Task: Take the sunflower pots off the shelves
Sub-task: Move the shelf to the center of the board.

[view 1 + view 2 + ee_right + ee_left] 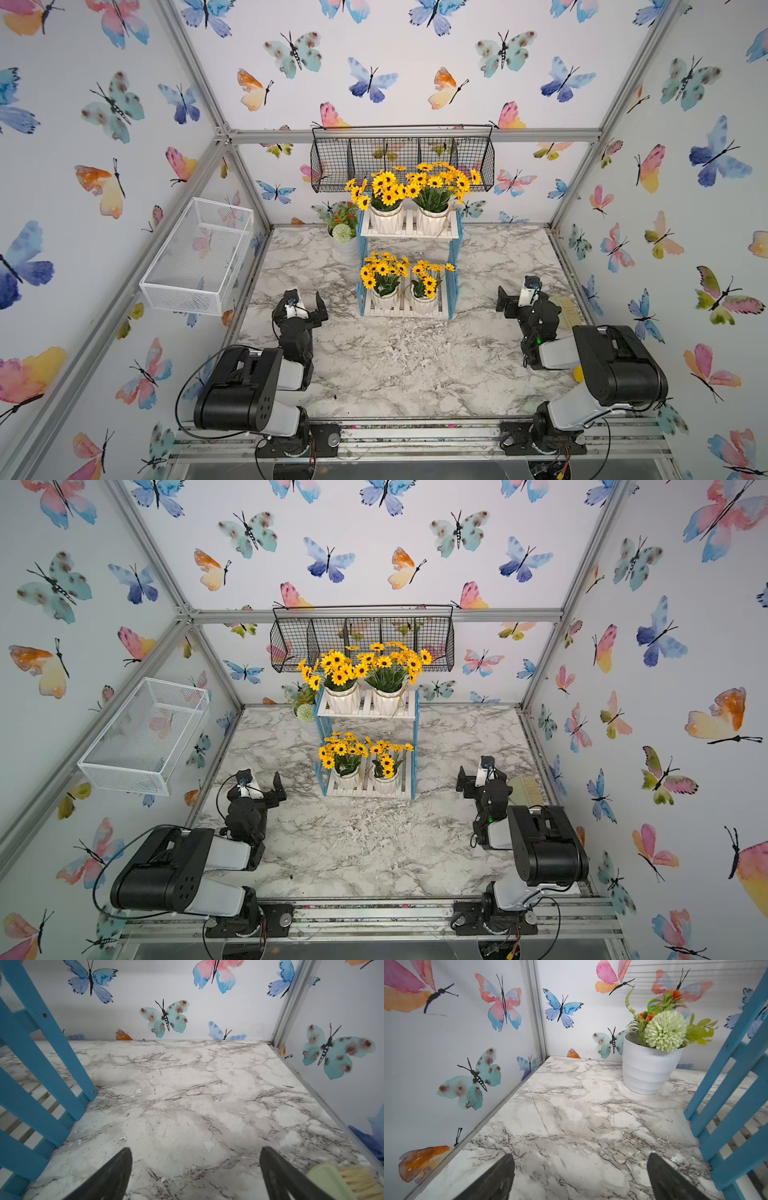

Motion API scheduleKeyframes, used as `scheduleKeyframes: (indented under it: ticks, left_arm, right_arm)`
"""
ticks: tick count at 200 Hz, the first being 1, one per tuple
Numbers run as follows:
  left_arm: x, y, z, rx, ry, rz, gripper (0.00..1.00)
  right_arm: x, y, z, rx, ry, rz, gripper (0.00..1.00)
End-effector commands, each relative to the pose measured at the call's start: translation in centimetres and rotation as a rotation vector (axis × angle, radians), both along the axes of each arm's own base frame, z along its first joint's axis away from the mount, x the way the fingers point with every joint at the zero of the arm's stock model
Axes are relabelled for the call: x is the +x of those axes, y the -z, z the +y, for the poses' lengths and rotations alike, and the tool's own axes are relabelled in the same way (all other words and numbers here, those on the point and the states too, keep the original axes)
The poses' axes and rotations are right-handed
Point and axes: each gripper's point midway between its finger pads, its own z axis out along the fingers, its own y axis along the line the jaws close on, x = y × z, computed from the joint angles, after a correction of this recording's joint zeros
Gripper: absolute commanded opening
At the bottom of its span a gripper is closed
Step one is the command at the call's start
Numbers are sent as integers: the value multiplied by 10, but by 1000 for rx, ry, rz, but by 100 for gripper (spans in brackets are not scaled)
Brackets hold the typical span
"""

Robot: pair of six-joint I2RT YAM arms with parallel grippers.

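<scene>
Looking down through both top views, I saw the shelves (454, 282) standing at the back middle of the marble surface (415, 365), with their long side running left to right. The upper tier sat farther back than the lower one. All four sunflower pots (341, 700) were on the shelves, two to a tier and side by side: the upper left pot (386, 220), the upper right pot (432, 220), the lower left pot (384, 297) and the lower right pot (423, 303). Each stood upright, with its yellow blooms and green leaves pointing up.

A plain white pot (648, 1070) stood on the surface just beside the shelves' left side frame. It held a pale pompom bloom, orange-red flowers and leaves. A black wire basket (399, 158) hung on the back wall above the shelves, and a white mesh basket (199, 257) hung on the left wall.

My left hand (580, 1155) was spread wide with only bare surface between its fingers, well to the left of the shelves. My right hand (195, 1148) was spread the same way on the right side, with a brush (342, 1180) lying just beside it.
</scene>
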Motion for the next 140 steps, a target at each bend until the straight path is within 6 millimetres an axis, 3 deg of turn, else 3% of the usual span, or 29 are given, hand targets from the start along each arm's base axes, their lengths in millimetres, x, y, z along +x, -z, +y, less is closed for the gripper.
scheduleKeyframes:
  ticks: [1, 140]
  left_arm:
    - [2, -3, 0, -3, 2, -12, 98]
    - [2, -3, 1, -5, 1, -12, 98]
  right_arm:
    - [-3, 0, 4, -5, -27, -4, 98]
    - [-2, -1, 3, -6, -21, -3, 98]
